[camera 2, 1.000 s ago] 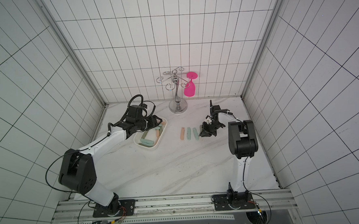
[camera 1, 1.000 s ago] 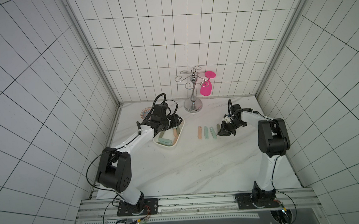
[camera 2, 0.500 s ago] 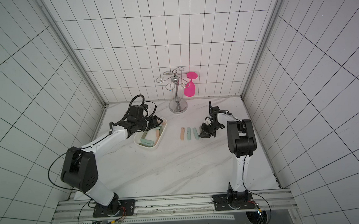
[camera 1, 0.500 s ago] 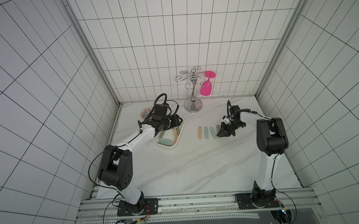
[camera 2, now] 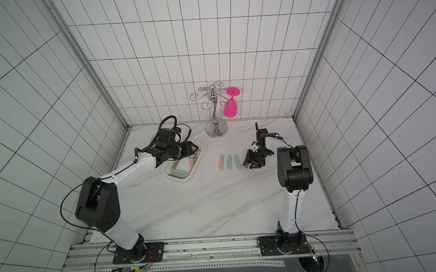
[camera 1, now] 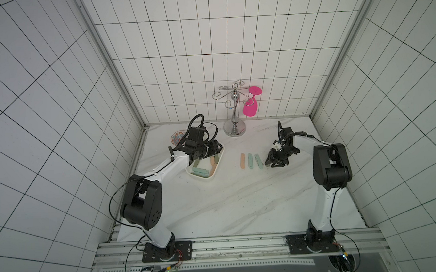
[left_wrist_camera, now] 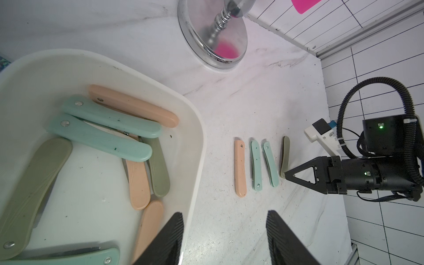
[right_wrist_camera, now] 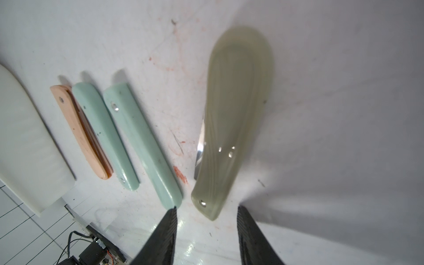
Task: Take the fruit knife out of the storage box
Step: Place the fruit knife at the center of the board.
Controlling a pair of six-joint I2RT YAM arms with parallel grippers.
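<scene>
Broadly, the white marbled surface [camera 1: 241,204] is bare across its whole near half, leaving open room between the two arm bases. All items sit in the far half.

The white storage box [camera 1: 200,181] lies toward the left wall, set at an angle and clear of the surface's edge. It holds several folded fruit knives in peach, teal and olive, lying crossed over one another.

A chrome stand [camera 1: 234,128] is at the back wall, with a pink glass [camera 1: 251,109] hanging upside down from it. A small patterned bowl [camera 1: 177,137] sits in the back left corner, partly hidden by the left arm.

Right of the box, well apart from it, four folded knives lie in a row on the surface: a peach knife [camera 1: 242,161], two teal knives [camera 1: 250,161], and the olive fruit knife [left_wrist_camera: 285,156] outermost. A sliver of blade shows along the olive one's side.

The right pincer [right_wrist_camera: 206,208] is low at the row's right end. Its fingers are spread astride the olive fruit knife's rivet end, with a gap on each side, gripping nothing.

The left pincer [left_wrist_camera: 224,213] hangs over the box's right rim, fingers apart and empty.
</scene>
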